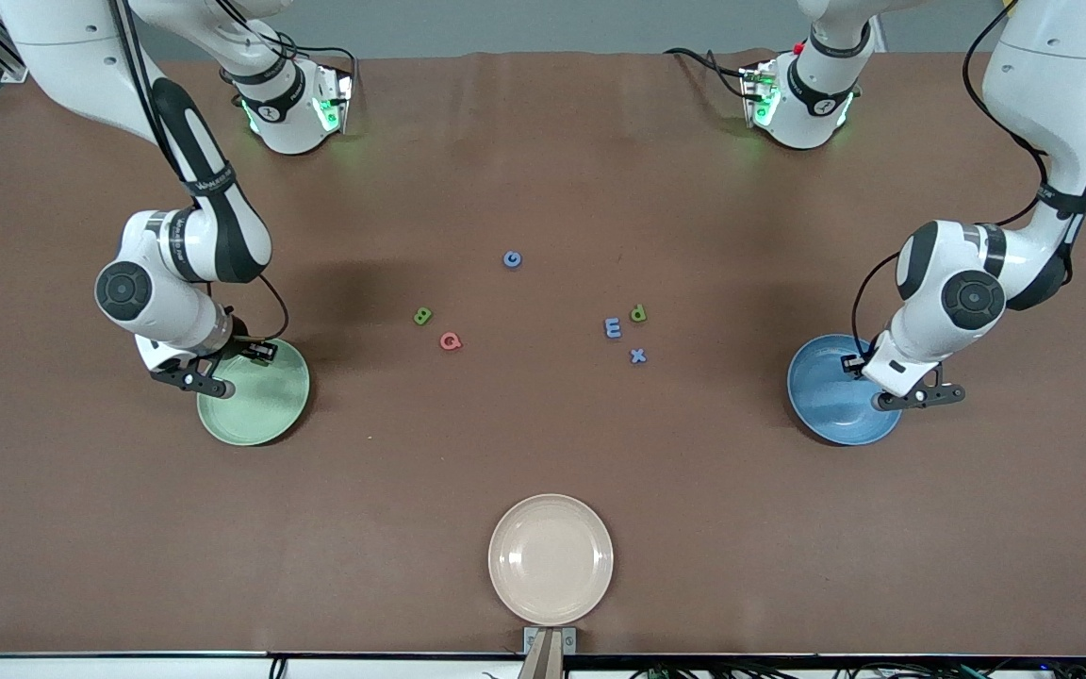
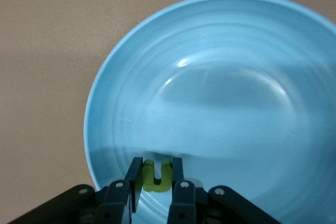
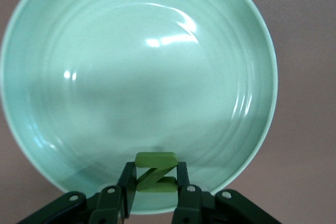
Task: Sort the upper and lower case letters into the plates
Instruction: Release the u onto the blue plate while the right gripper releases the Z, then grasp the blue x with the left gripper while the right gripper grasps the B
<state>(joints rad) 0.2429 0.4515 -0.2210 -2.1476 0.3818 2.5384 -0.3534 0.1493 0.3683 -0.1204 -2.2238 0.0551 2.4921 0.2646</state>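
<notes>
Left gripper clamps green u over blue plate. Right gripper clamps green N over green plate, near its rim.

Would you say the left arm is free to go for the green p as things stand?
Probably not yet: the left gripper is shut on a green u over the blue plate. The p lies in the open beside the E.

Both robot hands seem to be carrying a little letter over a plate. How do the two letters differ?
The left gripper is shut on a yellow-green lowercase u over the blue plate. The right gripper is shut on a darker green capital N over the light green plate. Both letters are small, chunky and pinched between two fingers.
</notes>
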